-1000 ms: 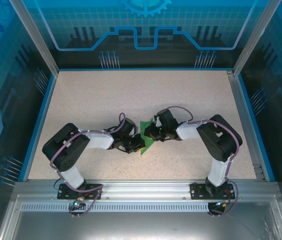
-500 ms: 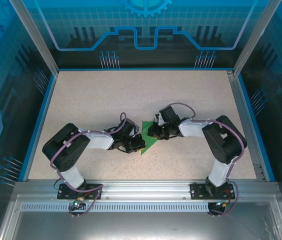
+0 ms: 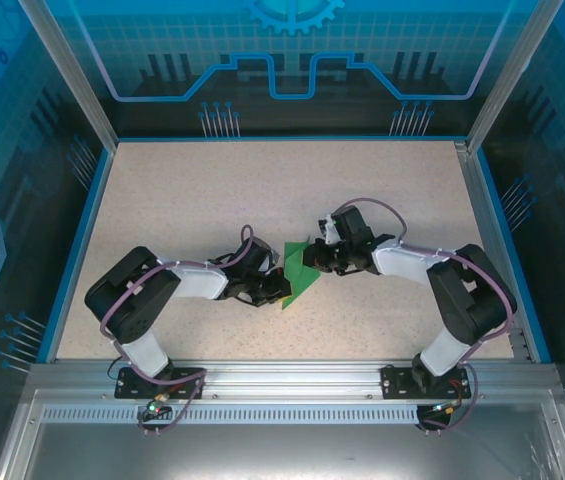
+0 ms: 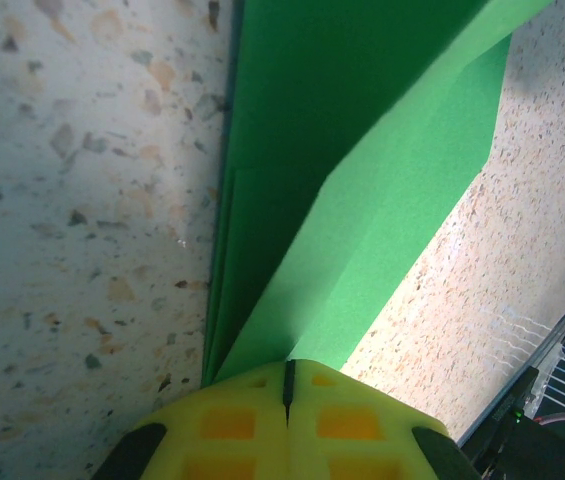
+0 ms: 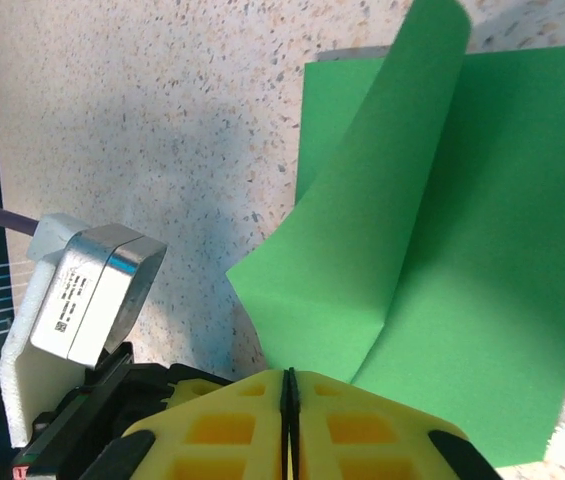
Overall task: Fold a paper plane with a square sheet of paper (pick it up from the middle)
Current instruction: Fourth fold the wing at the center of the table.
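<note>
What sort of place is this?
Probably a robotics lab test cell: a left arm and right arm bolted to a metal rail, holding green paper, a speckled table, blue printed walls.

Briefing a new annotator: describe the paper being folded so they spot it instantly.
On the speckled beige table, look near its middle. The green paper is pinched by the left end effector and the right end effector, creased with one flap raised. Nothing else there is bright green.
</note>
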Action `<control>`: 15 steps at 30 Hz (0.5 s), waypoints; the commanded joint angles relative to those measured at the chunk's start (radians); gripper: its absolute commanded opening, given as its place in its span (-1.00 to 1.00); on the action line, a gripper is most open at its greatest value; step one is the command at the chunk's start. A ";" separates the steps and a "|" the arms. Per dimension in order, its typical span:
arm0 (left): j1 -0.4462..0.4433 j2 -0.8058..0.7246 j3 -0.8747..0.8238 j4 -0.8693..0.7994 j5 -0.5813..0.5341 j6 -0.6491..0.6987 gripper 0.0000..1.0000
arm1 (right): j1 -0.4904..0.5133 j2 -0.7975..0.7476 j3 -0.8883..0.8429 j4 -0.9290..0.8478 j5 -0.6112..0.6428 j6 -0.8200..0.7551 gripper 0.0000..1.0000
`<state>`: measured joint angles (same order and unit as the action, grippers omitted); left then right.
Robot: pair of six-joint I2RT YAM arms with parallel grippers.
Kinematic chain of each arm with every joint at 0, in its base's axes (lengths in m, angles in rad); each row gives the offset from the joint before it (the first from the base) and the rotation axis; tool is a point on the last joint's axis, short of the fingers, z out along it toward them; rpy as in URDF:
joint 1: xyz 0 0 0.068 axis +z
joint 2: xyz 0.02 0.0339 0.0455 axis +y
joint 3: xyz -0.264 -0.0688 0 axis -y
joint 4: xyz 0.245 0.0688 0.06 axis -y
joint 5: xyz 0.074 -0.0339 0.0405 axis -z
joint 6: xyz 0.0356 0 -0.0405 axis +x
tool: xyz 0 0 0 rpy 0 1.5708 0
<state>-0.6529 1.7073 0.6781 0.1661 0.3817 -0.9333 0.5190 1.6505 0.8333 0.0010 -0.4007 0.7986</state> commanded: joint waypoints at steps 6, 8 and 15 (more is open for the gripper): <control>-0.016 0.053 -0.033 -0.167 -0.058 0.029 -0.96 | 0.054 0.151 0.100 0.036 -0.067 -0.022 -0.80; -0.016 0.056 -0.031 -0.167 -0.057 0.031 -0.96 | 0.052 0.175 0.105 0.034 -0.036 -0.025 -0.80; -0.015 0.056 -0.037 -0.183 -0.063 0.043 -1.00 | -0.001 0.265 0.106 0.078 -0.023 -0.031 -0.79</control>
<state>-0.6529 1.7073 0.6785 0.1635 0.3813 -0.9218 0.5415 1.8801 0.9253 0.0502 -0.4278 0.7841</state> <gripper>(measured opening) 0.053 0.103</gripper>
